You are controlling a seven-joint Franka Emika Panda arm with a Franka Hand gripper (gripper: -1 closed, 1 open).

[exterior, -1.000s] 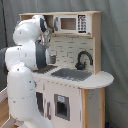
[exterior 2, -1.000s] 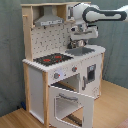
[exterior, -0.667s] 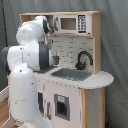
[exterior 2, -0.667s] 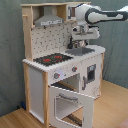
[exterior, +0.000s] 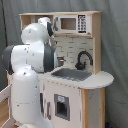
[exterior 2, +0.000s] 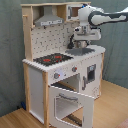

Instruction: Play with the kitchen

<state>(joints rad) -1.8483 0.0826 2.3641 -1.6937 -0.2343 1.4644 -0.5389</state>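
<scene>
Kitchen (exterior 2: 60,75) oven door (exterior 2: 70,102) hangs open; end effector (exterior 2: 80,46) hovers over the sink (exterior: 72,75); grip state unclear.

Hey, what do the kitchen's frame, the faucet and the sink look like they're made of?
The kitchen frame looks like light wood or wood-look board, pale tan and matte, with white painted panels. The faucet is matte black, probably plastic or painted wood; the look leaves that open. The sink is a dull grey basin, likely plastic or metal, without a clear shine.
</scene>
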